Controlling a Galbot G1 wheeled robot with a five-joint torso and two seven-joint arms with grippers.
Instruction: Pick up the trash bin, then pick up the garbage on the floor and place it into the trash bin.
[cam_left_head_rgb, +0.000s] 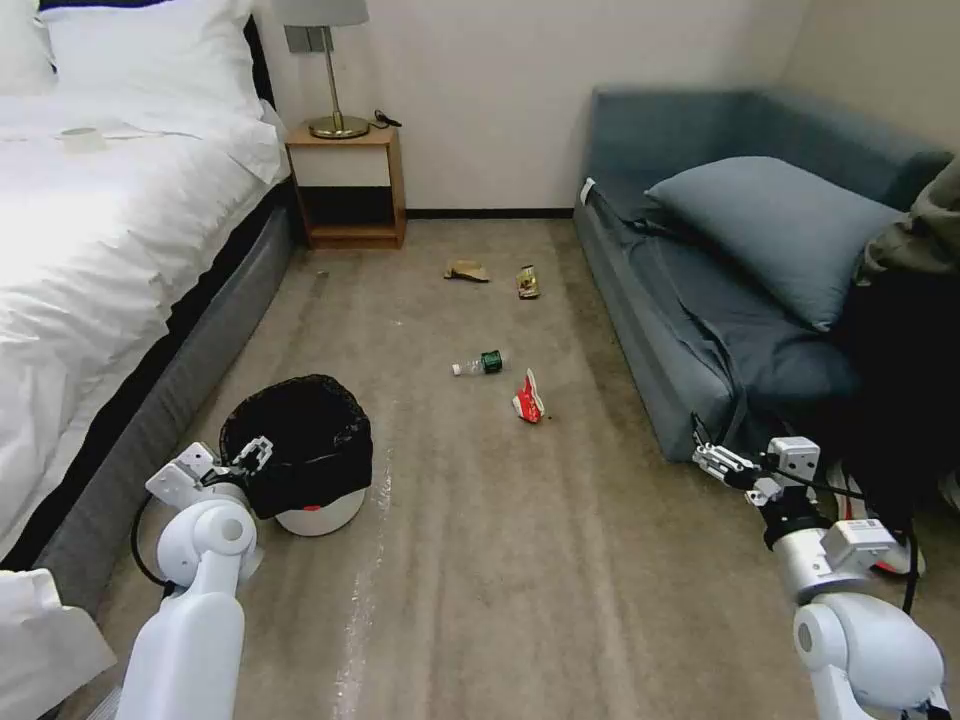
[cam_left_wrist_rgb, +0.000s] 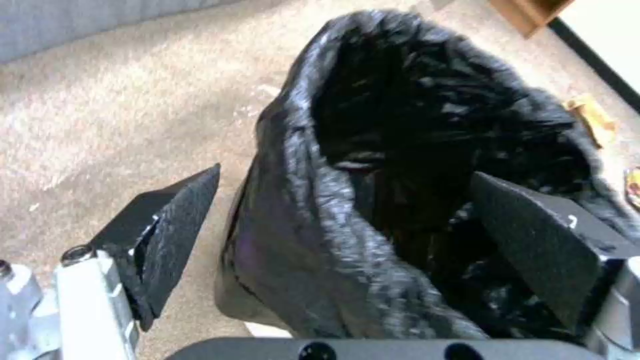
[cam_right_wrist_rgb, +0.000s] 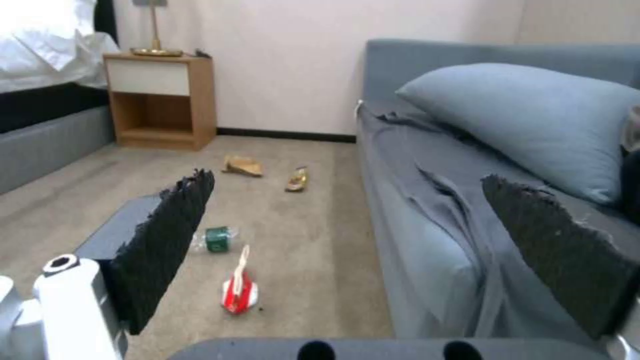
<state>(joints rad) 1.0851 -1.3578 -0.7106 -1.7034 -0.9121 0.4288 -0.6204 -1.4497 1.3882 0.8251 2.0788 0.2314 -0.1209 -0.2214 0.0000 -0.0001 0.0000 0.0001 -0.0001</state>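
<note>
Looking at bin: you have the trash bin (cam_left_head_rgb: 315, 455) standing on the carpet (cam_left_head_rgb: 560, 560) just beside the bed (cam_left_head_rgb: 90, 250), its black bag (cam_left_wrist_rgb: 373, 150) folded over the rim; inside you see nothing but dark bag.
Left gripper: your left gripper (cam_left_head_rgb: 252, 457) is at the bin's near rim, jaws spread wide; in the left wrist view one pad (cam_left_wrist_rgb: 177, 235) sits outside the bag wall and the other pad (cam_left_wrist_rgb: 533, 240) inside the mouth, neither pressing the rim.
Right gripper: your right gripper (cam_left_head_rgb: 708, 460) hangs low beside the sofa (cam_left_head_rgb: 700, 330), jaws wide apart, holding nothing.
Bottle: a clear bottle with a green label (cam_left_head_rgb: 480, 364) lies on its side mid-floor, well apart from the bin.
Red wrapper: a red-and-white wrapper (cam_left_head_rgb: 528, 397) lies just beside the bottle, on the sofa side.
Far litter: a tan paper scrap (cam_left_head_rgb: 466, 271) and a brown-gold wrapper (cam_left_head_rgb: 527, 282) lie near each other, close to the far wall.
Surroundings: a wooden nightstand (cam_left_head_rgb: 347, 187) with a lamp (cam_left_head_rgb: 330, 60) stands by the bed; a grey pillow (cam_left_head_rgb: 780, 230) rests on the sofa.
Obstruction: bare carpet lies between the bin and the litter.
</note>
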